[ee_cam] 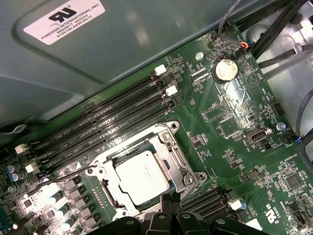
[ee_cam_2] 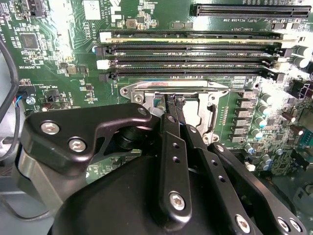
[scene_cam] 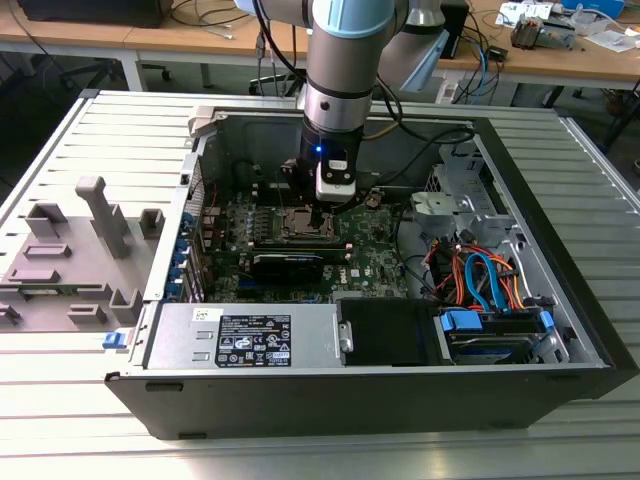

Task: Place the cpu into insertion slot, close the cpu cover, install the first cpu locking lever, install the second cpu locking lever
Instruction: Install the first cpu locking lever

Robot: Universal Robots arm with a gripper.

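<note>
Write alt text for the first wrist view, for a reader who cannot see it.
A silvery square cpu lies flat within the window of the metal cpu cover on a green motherboard. The black tool is at one edge of the cover. Long black memory slots run beside the cover, and a round coin battery lies farther off.

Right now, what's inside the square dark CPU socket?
A flat square silvery chip lies in it, ringed by a thin silvery metal frame. What lies under the chip is covered; the black tool hides one edge.
</note>
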